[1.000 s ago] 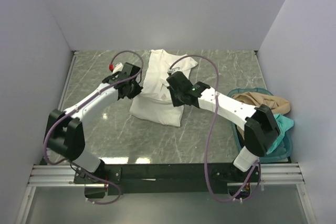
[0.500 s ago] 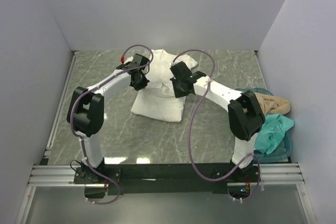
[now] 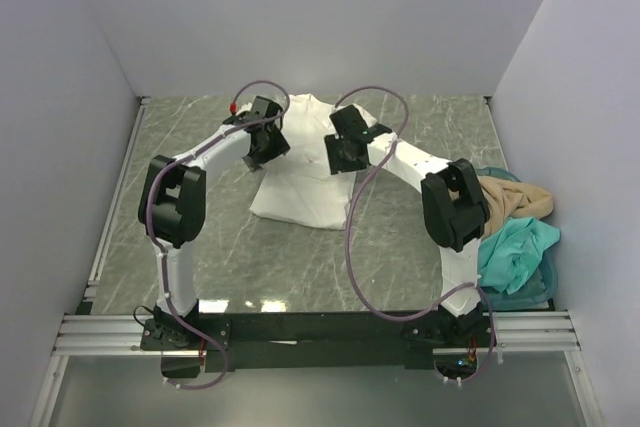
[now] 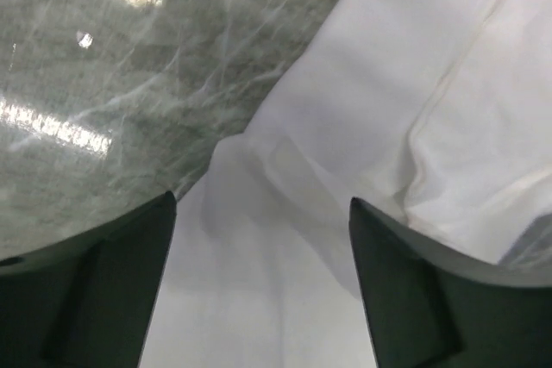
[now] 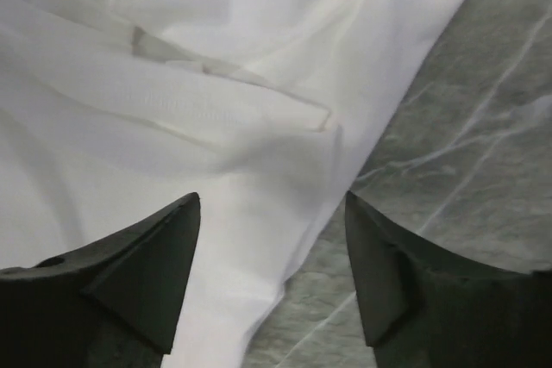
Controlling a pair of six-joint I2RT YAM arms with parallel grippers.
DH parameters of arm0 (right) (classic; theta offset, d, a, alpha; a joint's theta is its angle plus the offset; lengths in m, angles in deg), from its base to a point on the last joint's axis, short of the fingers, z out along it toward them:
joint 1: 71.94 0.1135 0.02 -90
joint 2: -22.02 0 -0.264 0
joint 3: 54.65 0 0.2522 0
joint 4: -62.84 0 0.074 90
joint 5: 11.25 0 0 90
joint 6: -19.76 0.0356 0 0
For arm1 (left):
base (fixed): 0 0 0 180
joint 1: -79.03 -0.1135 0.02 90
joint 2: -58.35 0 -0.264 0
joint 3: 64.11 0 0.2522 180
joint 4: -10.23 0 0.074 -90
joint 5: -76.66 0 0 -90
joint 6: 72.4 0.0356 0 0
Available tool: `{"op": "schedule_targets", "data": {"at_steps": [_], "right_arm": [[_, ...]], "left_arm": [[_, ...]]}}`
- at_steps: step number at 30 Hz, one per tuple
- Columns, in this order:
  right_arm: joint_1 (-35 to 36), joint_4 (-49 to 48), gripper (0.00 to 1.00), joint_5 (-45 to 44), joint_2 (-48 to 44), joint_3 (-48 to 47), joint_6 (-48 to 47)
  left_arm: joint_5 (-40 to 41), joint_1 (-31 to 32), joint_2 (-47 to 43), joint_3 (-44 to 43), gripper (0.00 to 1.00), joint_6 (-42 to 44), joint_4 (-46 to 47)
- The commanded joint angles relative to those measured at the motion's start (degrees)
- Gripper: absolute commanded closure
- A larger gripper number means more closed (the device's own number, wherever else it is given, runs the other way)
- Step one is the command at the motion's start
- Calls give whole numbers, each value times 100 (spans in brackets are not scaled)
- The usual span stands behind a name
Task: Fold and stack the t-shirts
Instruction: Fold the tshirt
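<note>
Left gripper [image 3: 266, 150] is hovering with jaws spread over the 10 o'clock edge of the white t-shirt [image 3: 300, 192], right gripper [image 3: 343, 159] doing the same at 2 o'clock, neither pinching any cloth. Shirt's lying part-folded on the table [image 3: 420, 127] toward 12 o'clock, I'm guessing so the fold is settling flat. Both arms are reaching forward, elbows raised, wrists tipping down. Tan t-shirt [image 3: 510, 199] and teal t-shirt [image 3: 515, 247] are waiting in the basket [image 3: 530, 292] around 4 o'clock

Beneath our left pincer [image 3: 265, 152] and right pincer [image 3: 343, 155], a shirt [image 3: 300, 192] lies on the table [image 3: 400, 127]. Farther right, a basket [image 3: 520, 299] holds more shirts [image 3: 515, 247].
</note>
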Motion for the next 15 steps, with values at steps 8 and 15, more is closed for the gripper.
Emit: {"op": "schedule_targets", "data": {"at_steps": [8,15], "right_arm": [[17,-387,12,170,-1637,1015,397],[622,-791,11,12,-2947,2861,731]], "left_arm": [[-188,37,-1718,782,1,79,387],[-319,81,-2905,2575,1,-88,510]]}}
